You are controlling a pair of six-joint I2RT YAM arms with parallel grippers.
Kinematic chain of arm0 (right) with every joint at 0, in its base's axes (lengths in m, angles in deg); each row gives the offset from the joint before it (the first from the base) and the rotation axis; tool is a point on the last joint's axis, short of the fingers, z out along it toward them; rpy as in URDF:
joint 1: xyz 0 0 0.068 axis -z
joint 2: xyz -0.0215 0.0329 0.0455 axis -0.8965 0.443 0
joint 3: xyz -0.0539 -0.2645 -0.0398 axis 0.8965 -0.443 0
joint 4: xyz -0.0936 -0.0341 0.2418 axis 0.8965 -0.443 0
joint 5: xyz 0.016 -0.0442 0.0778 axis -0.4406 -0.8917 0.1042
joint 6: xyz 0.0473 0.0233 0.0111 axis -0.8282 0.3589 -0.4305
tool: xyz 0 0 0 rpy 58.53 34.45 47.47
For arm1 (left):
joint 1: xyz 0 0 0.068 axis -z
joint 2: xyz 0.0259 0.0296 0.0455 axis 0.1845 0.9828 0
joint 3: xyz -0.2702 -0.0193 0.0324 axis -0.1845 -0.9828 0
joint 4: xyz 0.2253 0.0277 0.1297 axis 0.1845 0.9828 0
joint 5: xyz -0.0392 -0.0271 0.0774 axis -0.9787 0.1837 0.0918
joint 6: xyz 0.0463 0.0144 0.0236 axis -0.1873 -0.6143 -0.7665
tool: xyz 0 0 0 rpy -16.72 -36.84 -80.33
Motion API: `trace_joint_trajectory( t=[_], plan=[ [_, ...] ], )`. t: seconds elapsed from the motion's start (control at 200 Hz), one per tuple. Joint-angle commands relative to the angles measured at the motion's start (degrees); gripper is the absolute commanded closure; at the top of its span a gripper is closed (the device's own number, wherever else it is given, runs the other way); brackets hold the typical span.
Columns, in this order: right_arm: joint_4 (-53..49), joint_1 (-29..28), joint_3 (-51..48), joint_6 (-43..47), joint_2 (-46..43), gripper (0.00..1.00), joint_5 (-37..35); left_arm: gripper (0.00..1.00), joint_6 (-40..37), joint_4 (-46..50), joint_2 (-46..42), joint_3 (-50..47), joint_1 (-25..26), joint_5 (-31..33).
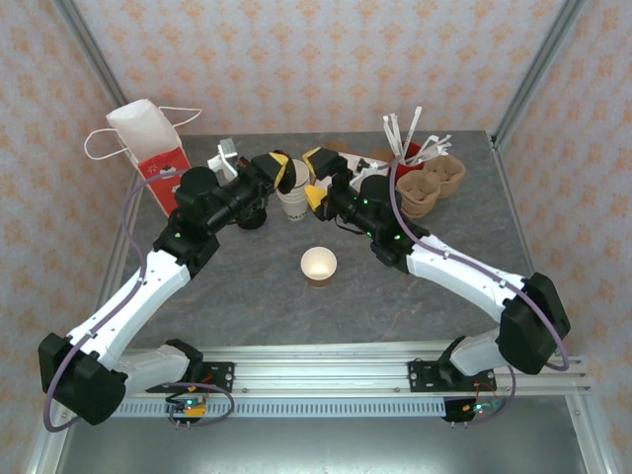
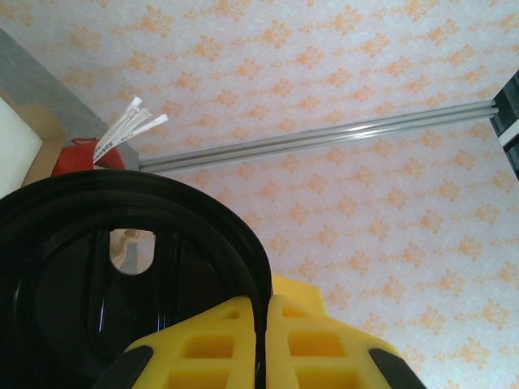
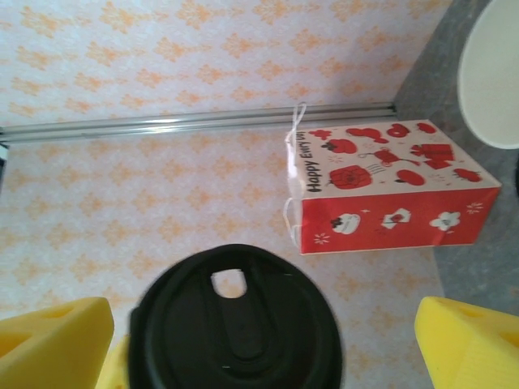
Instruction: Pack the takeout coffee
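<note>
My left gripper (image 1: 282,174) (image 2: 261,301) is raised over the back middle of the table, its yellow fingers shut on the rim of a round black lid (image 1: 289,173) (image 2: 81,284). My right gripper (image 1: 317,178) (image 3: 263,340) faces it, open wide, and the same lid (image 3: 235,324) stands between its spread yellow fingers (image 3: 57,340) without touching them. A lone lidless tan paper cup (image 1: 318,265) stands upright mid-table, nearer than both grippers. The red and white gift bag (image 1: 153,148) (image 3: 389,186) stands at the back left. The lidded takeout coffee is out of view.
A stack of lidless cream-rimmed cups (image 1: 293,204) stands just below the grippers, with a dark stack of lids (image 1: 253,218) to its left. Brown cup carriers (image 1: 420,190) and a red holder of straws (image 1: 409,150) sit at the back right.
</note>
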Motion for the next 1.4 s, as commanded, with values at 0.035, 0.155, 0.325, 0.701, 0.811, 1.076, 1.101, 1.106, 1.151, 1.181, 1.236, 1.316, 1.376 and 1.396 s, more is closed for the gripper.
trace_joint_trajectory(
  t=[0.035, 0.155, 0.325, 0.701, 0.811, 1.076, 1.101, 1.106, 1.151, 1.181, 1.236, 1.316, 1.376, 1.396],
  plan=[
    [4.84, -0.90, 2.37, -3.40, 1.38, 0.04, 1.25, 0.92, 1.29, -3.68, -0.68, -0.89, 0.83, 1.67],
    [6.11, -1.20, 3.22, -4.78, 3.09, 0.05, 2.92, 0.91, 1.33, -3.70, -0.63, -0.91, 0.92, 1.53],
    [7.49, -1.97, 4.43, -5.16, 4.72, 0.05, 4.38, 0.92, 0.99, -3.11, -1.24, -1.05, 0.93, 1.53],
    [8.82, -2.41, 4.76, -5.94, 5.29, 0.16, 5.23, 0.92, 0.94, -3.75, -1.43, -1.88, 0.96, 1.78],
    [10.14, -2.43, 4.50, -6.64, 5.34, 0.20, 4.79, 0.92, 1.03, -4.21, -1.52, -2.46, 1.03, 2.11],
    [12.30, -2.43, 2.92, -8.26, 5.22, 0.35, 2.82, 0.92, 1.17, -4.83, -2.44, -4.64, 1.03, 3.72],
    [12.30, -2.43, 2.92, -8.21, 5.18, 0.36, 2.74, 0.91, 1.12, -4.80, -2.39, -4.78, 1.03, 3.72],
    [12.31, -2.43, 2.92, -8.17, 5.21, 0.36, 2.74, 0.91, 1.07, -4.77, -2.39, -4.78, 1.03, 3.72],
    [12.27, -2.43, 2.93, -8.10, 5.38, 0.37, 2.81, 0.91, 0.95, -4.59, -2.41, -5.03, 0.99, 3.67],
    [12.32, -2.43, 2.87, -8.05, 5.36, 0.38, 2.80, 0.91, 0.95, -4.47, -2.39, -5.17, 0.97, 3.77],
    [12.22, -2.43, 2.63, -7.78, 5.49, 0.39, 2.59, 0.90, 0.59, -4.02, -2.39, -5.26, 1.03, 3.97],
    [11.60, -2.46, 1.79, -7.05, 5.25, 0.40, 1.59, 0.82, -0.37, -2.81, -2.48, -5.24, 1.04, 4.25],
    [9.87, -2.25, 1.05, -5.50, 4.67, 0.40, 0.73, 0.71, -1.73, -0.81, -2.89, -4.93, 1.04, 4.74],
    [8.89, -2.18, 0.80, -4.70, 4.30, 0.40, 0.43, 0.67, -2.35, 0.05, -3.08, -4.93, 0.99, 4.98]
  ],
)
